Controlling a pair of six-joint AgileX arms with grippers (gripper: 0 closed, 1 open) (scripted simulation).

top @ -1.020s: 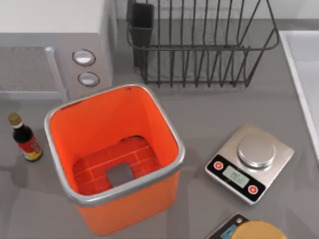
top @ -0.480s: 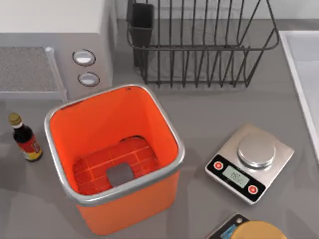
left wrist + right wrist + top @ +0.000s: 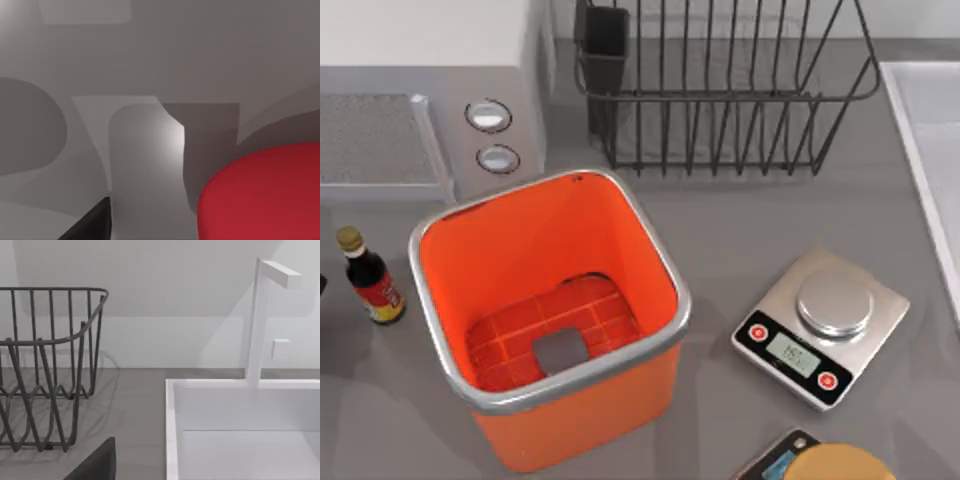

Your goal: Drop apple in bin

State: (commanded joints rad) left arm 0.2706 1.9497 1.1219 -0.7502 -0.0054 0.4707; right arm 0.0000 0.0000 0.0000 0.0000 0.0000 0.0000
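Top view, grey table point(image 3: 720, 230), orange bin point(image 3: 545, 310), wire rack point(image 3: 720, 90)

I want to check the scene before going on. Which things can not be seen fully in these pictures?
- Apple: left wrist view, cut by the frame edge; its place on the table is unclear.
- Round tan object: top view, cut by the bottom edge.
- Bin floor: partly hidden by its near wall.
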